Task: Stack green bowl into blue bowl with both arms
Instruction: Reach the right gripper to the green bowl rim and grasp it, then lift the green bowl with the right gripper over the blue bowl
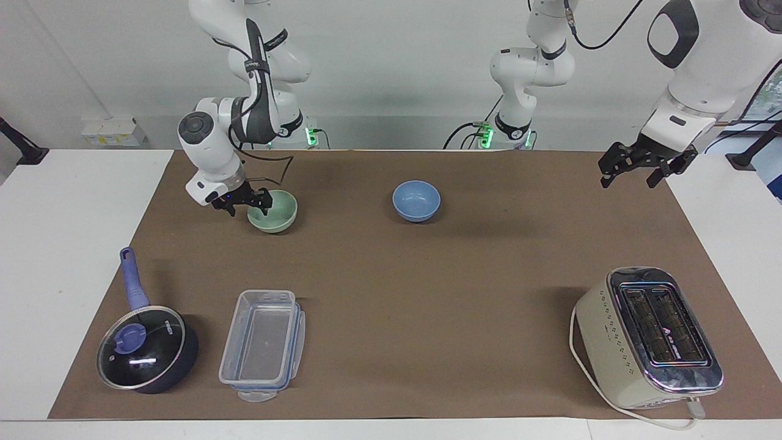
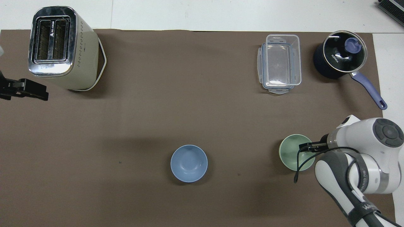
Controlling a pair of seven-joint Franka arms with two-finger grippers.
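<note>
The green bowl [image 1: 278, 214] stands upright on the brown mat toward the right arm's end of the table; it also shows in the overhead view [image 2: 292, 154]. The blue bowl [image 1: 416, 200] stands empty beside it near the table's middle, also seen from above [image 2: 189, 163]. My right gripper [image 1: 249, 206] is low at the green bowl's rim, open, with one finger inside the bowl and one outside; from above it [image 2: 305, 147] overlaps the rim. My left gripper [image 1: 629, 177] hangs open and empty over the mat's edge at the left arm's end and waits [image 2: 31, 91].
A cream toaster [image 1: 650, 336] stands farther from the robots at the left arm's end. A clear plastic container [image 1: 263, 345] and a dark blue lidded saucepan [image 1: 143, 354] stand farther from the robots than the green bowl. The brown mat [image 1: 427, 293] covers the table.
</note>
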